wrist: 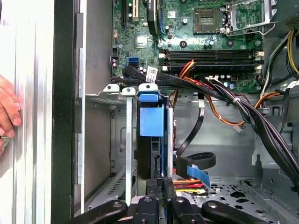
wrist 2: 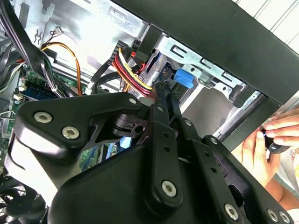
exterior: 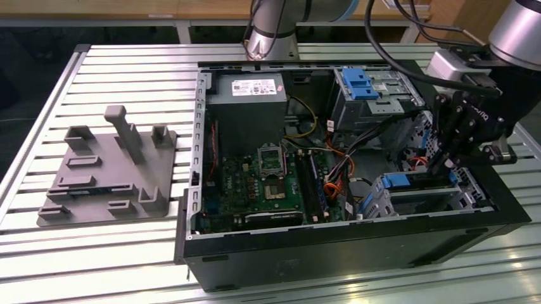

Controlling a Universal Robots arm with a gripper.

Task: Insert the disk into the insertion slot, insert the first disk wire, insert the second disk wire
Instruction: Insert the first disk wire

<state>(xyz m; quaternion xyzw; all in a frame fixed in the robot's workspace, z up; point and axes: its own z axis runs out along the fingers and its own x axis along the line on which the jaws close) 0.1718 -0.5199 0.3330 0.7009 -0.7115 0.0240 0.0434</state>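
Disk [wrist: 152, 119], a flat hard drive framed by a bright blue plastic caddy, sits inside the insertion slot [wrist: 103, 140], a low silver metal cage with slotted walls, at one corner of an open black computer case [exterior: 338, 247] on a slatted metal table [exterior: 127, 69]. The exterior view takes in the whole case, a taller silver cage with a blue latch [exterior: 363, 85], and a grey plastic fixture plate [exterior: 101, 183] at the exterior view's left. The first wrist view brings out what that wide shot leaves small: the caddy's blue end faces the green motherboard [wrist: 210, 42], and the disk's long axis runs from that board back toward the black gripper [wrist: 160, 183]. The gripper hangs over the near end of the cage, its two fingers drawn together with barely a gap; whether anything is pinched between them cannot be told. Red, yellow and black power wires [wrist: 189, 183] and a flat blue cable [wrist: 198, 175] lie just beside the fingertips. In both wrist views a person's hand [wrist 2: 268, 142] shows beyond the case wall.
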